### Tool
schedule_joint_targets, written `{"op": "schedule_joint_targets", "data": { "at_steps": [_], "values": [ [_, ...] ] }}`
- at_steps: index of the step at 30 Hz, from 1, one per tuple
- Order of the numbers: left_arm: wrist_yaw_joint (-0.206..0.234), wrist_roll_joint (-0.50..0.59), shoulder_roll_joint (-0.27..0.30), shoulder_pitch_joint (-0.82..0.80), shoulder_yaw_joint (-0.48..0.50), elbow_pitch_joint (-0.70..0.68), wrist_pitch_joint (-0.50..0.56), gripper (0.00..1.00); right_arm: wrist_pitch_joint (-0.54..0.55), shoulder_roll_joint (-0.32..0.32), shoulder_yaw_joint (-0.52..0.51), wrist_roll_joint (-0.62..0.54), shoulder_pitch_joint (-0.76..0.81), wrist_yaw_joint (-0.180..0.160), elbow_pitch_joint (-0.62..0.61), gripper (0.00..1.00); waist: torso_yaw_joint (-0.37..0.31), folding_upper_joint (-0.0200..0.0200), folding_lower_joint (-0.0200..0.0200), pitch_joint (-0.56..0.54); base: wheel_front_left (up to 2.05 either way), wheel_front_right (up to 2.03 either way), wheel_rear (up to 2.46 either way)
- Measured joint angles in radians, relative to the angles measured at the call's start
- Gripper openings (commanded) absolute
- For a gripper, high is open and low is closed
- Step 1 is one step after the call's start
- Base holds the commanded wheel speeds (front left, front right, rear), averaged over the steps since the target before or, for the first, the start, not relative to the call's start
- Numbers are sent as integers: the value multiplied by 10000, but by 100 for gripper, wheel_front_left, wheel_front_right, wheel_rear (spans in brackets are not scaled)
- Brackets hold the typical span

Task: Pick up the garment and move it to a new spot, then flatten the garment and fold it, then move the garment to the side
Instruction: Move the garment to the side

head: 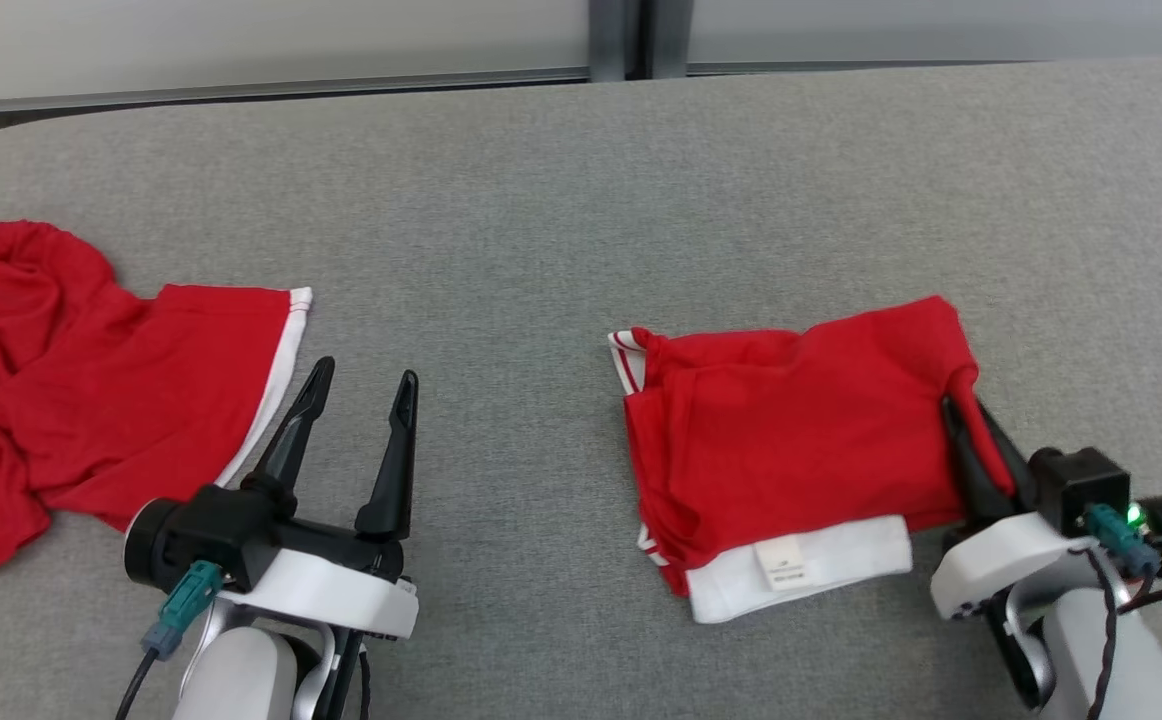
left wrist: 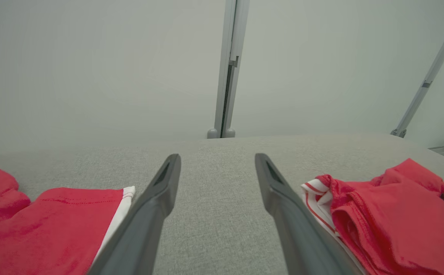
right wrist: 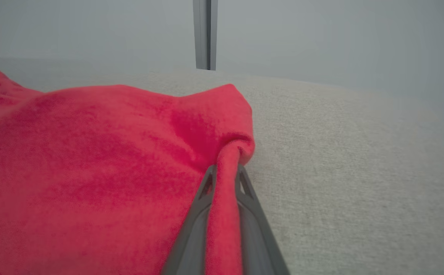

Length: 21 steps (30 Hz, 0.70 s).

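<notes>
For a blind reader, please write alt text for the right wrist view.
The right gripper pinches an edge of the red garment lying on a grey table. A pale wall with a vertical post stands behind.

The red garment [head: 791, 430] lies folded in a rough rectangle just left of my right claw [head: 963, 410], with a white band and small label showing at its near edge. Its right edge is bunched into a ridge, pinched in that claw's grip.
</notes>
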Motion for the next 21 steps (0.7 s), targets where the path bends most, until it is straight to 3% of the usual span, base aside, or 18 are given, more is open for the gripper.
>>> {"op": "schedule_joint_targets", "data": {
  "at_steps": [6, 9, 10, 16, 21],
  "values": [
    [0, 332, 205, -431, -543, -299, 0, 100, -2, -1333, 639, -1179, -1148, 2, -69, 0, -726, 0, 0, 377, 0, 0, 0],
    [0, 349, 378, -593, -744, -382, 0, 100, 19, -1720, 794, -1277, -1550, 6, 138, 0, -982, 0, 0, 548, 0, 0, 0],
    [0, 353, 495, -767, -888, -516, 0, 100, 58, -2165, 855, -1315, -1996, 6, 307, 0, -1212, 0, 0, 752, 0, 0, 0],
    [-2, 353, 907, -1220, -1321, -918, 0, 100, 240, -3287, 1166, -1450, -3045, 6, 802, 0, -1651, 0, 0, 1383, 0, 0, 0],
    [-2, 339, 1177, -1575, -1636, -1248, 0, 100, 366, -4077, 723, -1475, -3890, 6, 1306, 0, -1896, 0, 0, 1992, 0, 0, 0]
  ]
}}
